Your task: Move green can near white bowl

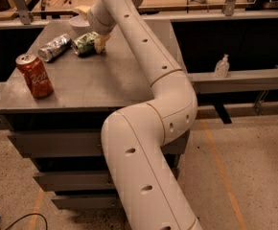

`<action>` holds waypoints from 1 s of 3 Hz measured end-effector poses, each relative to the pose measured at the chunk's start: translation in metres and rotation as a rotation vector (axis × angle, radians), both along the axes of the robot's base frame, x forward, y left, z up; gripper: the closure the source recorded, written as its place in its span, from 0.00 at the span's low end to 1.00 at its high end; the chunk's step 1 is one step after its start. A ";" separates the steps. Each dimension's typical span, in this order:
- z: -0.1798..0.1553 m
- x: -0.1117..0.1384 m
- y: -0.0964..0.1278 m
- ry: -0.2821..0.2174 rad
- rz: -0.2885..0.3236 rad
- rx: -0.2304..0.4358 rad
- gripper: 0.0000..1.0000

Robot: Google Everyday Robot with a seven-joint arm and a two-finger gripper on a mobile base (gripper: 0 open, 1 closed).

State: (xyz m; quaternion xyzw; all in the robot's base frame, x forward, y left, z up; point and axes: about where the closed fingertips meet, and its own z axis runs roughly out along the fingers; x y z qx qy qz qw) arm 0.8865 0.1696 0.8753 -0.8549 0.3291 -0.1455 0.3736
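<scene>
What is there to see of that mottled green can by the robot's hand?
The green can, a metal-looking drink can with a mottled green-and-white label, lies on its side on the grey table, just in front of the white bowl. The gripper is right at one end; a silver can lies beyond the other.

The white arm [139, 176] climbs in from the 6 o'clock edge and folds at a thick elbow [177, 109] near centre. From there it stretches long and slim toward 11 o'clock! Up at that far end the wrist [103, 17] tips over and the gripper [98, 35] hangs beneath it, pointing down and left toward 8 o'clock.
</scene>
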 end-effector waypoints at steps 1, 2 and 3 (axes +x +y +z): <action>0.000 0.000 0.000 0.000 0.000 0.000 0.00; 0.000 0.000 0.000 0.000 0.000 0.000 0.00; 0.000 0.000 0.000 0.000 0.000 0.000 0.18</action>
